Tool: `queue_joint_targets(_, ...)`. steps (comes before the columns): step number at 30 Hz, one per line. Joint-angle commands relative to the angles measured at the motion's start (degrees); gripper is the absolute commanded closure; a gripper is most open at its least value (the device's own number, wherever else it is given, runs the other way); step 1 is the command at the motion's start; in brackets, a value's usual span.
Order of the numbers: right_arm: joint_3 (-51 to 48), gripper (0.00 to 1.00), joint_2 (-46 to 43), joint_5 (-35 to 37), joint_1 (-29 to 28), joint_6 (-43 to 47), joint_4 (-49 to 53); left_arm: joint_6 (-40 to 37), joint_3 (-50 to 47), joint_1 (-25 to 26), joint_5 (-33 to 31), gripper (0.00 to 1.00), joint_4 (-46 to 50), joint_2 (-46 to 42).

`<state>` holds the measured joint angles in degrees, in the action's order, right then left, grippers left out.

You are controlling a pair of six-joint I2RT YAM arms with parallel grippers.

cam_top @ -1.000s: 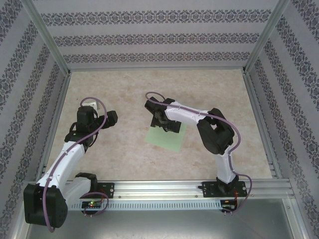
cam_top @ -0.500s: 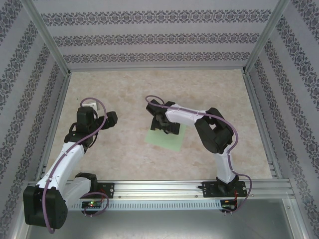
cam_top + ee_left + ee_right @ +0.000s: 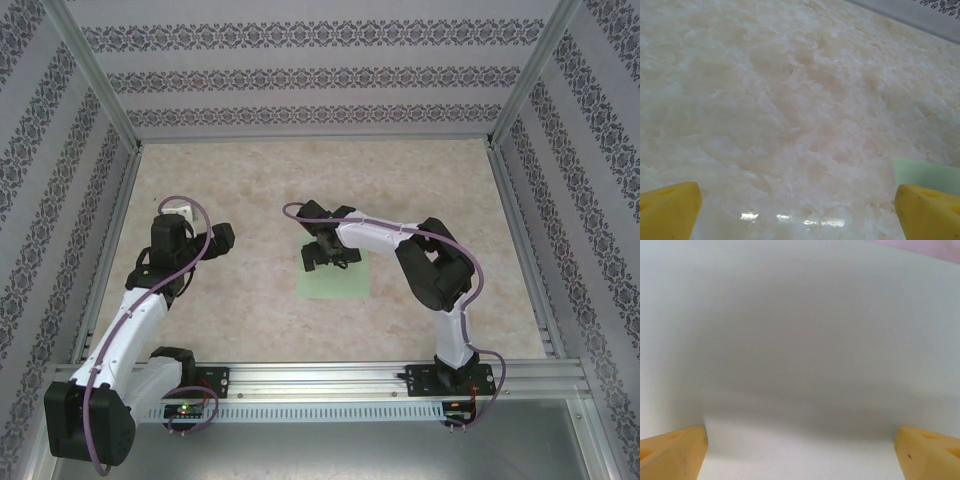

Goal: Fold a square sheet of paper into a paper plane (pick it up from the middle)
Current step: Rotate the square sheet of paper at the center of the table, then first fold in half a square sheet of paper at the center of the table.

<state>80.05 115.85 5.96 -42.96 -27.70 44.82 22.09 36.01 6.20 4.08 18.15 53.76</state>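
Observation:
The square sheet of paper [image 3: 342, 281] is pale green and lies flat and unfolded on the table's middle, its edges parallel to the front rail. My right gripper [image 3: 325, 254] hovers low over the sheet's far left part, open. In the right wrist view its yellow fingertips [image 3: 672, 452] stand wide apart over the plain sheet [image 3: 800, 330], and nothing is between them at the gripper [image 3: 800, 452]. My left gripper [image 3: 222, 238] is open over bare table to the left of the sheet. In the left wrist view one corner of the sheet [image 3: 927, 174] lies beside the right fingertip of the gripper [image 3: 797, 212]. The paper plane is out of view.
The marble-patterned tabletop [image 3: 250, 180] is walled by patterned panels on three sides, with aluminium posts [image 3: 95, 75] at the corners. A metal rail [image 3: 320, 378] carrying both arm bases runs along the front edge.
The sheet lay skewed a second ago and now sits square to the front rail. My right gripper has turned in place over it. The left arm has barely moved.

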Motion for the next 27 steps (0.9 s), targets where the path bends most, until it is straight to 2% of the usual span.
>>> queue_joint_targets(1, -0.77, 0.02, -2.50, -2.58, 2.30, 7.47, 1.05, -0.65, 1.47, 0.62, 0.95, 0.00, 0.74, -0.98)
queue_joint_targets(3, 0.08, 0.02, -3.21, -1.66, 2.49, 4.90, 2.09, -0.51, 1.49, 0.66, 1.19, 0.00, 0.83, -1.11)
queue_joint_targets(7, 3.36, 0.02, -2.98, 0.73, 0.34, -6.17, 4.22, -0.29, 1.24, 0.64, 1.74, 0.00, 0.27, -1.55)
queue_joint_targets(10, 4.06, 0.02, -1.16, -0.20, 0.02, -15.43, 4.40, -0.98, 1.43, 0.66, 4.93, 0.00, -0.37, -0.82)
queue_joint_targets(13, 3.62, 0.02, -0.34, 0.20, -0.76, -19.74, 3.19, -0.93, 2.01, 1.35, 8.32, 0.00, -1.61, 1.02)
queue_joint_targets(16, 3.81, 0.02, -0.01, 3.36, -1.14, -21.95, 4.36, -1.92, 2.84, 3.40, 8.43, 0.00, -1.65, 3.12)
queue_joint_targets(18, 2.27, 0.02, -0.45, 2.50, -1.03, -20.34, 1.59, -2.26, 3.19, 4.32, 8.49, 0.00, -1.62, 4.20)
queue_joint_targets(21, 2.49, 0.02, 0.28, 4.52, -0.92, -19.10, 2.91, -2.27, 3.22, 4.78, 8.32, 0.00, -1.95, 5.01)
queue_joint_targets(27, 2.01, 0.02, 2.91, 1.30, 0.17, -17.96, 2.28, -2.49, 3.04, 4.80, 7.60, 0.00, -1.73, 4.79)
